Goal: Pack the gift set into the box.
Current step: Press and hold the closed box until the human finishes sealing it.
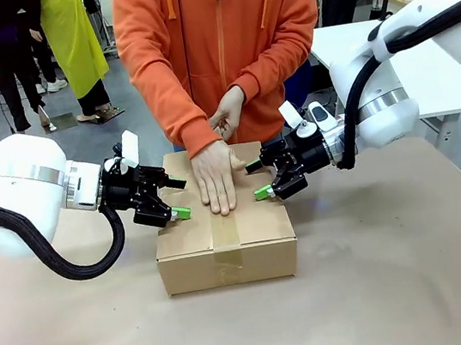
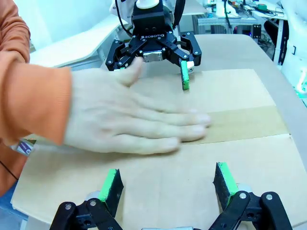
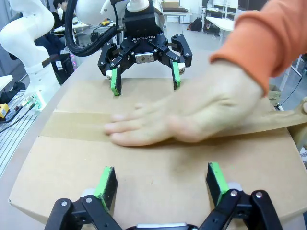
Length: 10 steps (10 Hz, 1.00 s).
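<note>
While the box (image 1: pixel 224 236) sits shut mid-tabletop (image 1: pixel 401 268), a person's hand (image 1: pixel 215 177) lies flat on its taped top, left claw (image 1: pixel 178 199) and right claw (image 1: pixel 258 179) at either side. Left wrist view: left claw (image 2: pixel 168 186) wide open, empty, over the box. Right wrist view: right claw (image 3: pixel 160 182) likewise.

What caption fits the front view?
Both open end effectors, left and right, press the closed box while a person's hand smooths tape along its seam.
</note>
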### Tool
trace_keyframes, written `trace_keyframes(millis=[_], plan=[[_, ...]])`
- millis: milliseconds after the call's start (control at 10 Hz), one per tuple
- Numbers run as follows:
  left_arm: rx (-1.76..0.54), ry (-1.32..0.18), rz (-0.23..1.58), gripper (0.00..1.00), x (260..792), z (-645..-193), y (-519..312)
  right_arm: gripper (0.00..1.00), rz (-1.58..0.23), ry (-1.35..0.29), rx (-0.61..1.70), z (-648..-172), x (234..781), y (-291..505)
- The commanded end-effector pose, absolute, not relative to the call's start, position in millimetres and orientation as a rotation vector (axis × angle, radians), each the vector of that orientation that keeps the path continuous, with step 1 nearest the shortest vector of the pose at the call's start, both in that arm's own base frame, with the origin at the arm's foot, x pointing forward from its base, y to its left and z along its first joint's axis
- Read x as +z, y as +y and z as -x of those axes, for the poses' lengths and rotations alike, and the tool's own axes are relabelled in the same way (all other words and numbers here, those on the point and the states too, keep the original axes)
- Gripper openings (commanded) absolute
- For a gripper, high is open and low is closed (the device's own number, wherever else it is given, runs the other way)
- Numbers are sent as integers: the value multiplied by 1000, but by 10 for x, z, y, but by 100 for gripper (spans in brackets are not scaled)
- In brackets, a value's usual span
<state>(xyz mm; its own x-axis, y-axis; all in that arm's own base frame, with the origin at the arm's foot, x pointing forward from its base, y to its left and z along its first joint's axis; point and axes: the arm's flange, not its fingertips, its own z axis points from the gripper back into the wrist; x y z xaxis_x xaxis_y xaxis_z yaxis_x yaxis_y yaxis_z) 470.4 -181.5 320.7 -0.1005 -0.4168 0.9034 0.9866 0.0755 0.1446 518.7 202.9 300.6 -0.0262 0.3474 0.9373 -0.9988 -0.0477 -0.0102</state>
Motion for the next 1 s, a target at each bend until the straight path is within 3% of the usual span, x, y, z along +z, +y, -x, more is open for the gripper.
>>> trace_keyframes(millis=[0, 900], plan=[[-1400, -1037, 752, 100, 3181, -4686, -1809, 100, -955, -932, 1408, -5179, 2993, 2042], [-1400, -1037, 752, 100, 3181, -4686, -1809, 100, -955, -932, 1408, -5179, 2993, 2042]])
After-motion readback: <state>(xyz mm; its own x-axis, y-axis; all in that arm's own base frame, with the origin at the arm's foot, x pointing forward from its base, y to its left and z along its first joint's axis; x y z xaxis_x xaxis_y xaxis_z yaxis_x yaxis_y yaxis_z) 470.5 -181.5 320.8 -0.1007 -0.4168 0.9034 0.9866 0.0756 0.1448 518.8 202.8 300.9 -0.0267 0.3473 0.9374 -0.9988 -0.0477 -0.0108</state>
